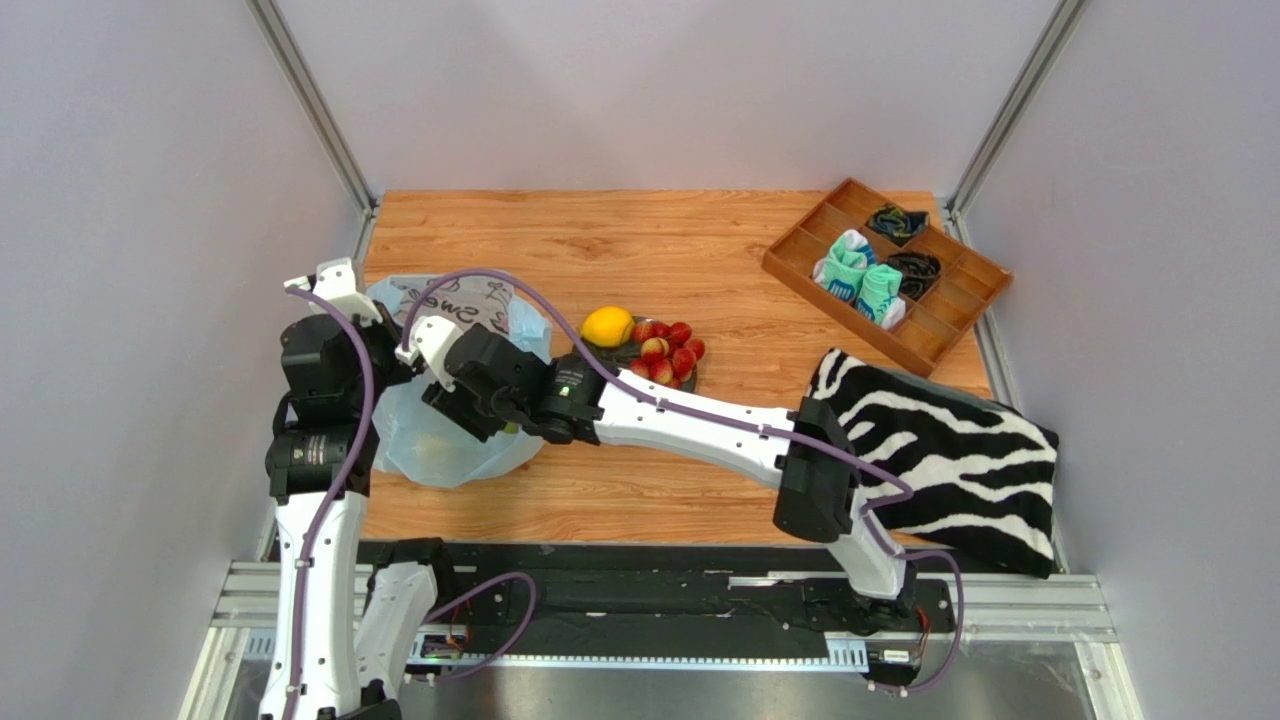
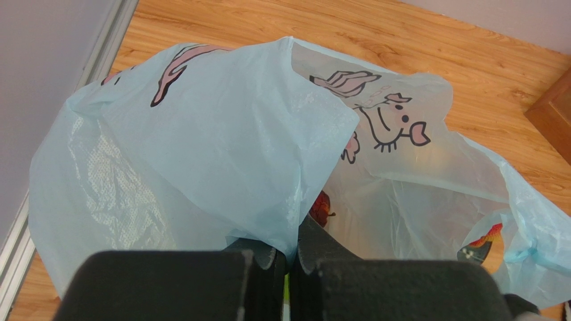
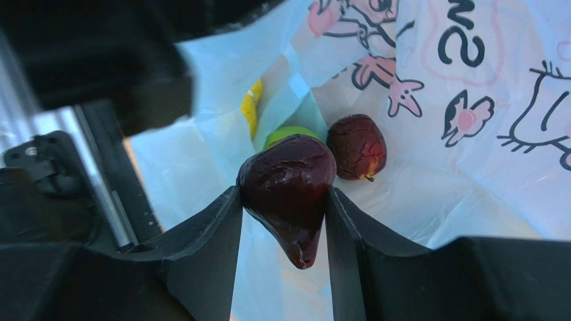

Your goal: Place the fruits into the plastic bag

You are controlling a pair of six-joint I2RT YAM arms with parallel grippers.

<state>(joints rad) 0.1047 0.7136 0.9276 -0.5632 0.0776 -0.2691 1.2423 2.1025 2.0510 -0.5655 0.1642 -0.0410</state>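
The pale blue plastic bag lies at the left of the table. My left gripper is shut on its upper edge, jaws pinching the film, and holds the bag up and open. My right gripper is at the bag's mouth, shut on a dark red-purple pointed fruit, held between both fingers above the bag's inside. Inside lie a dark red round fruit, a bright green apple and a yellow fruit. A lemon and several small red fruits sit right of the bag.
A zebra-striped cloth lies at the right front. A wooden compartment tray with socks stands at the back right. The left arm's black body is close to my right gripper.
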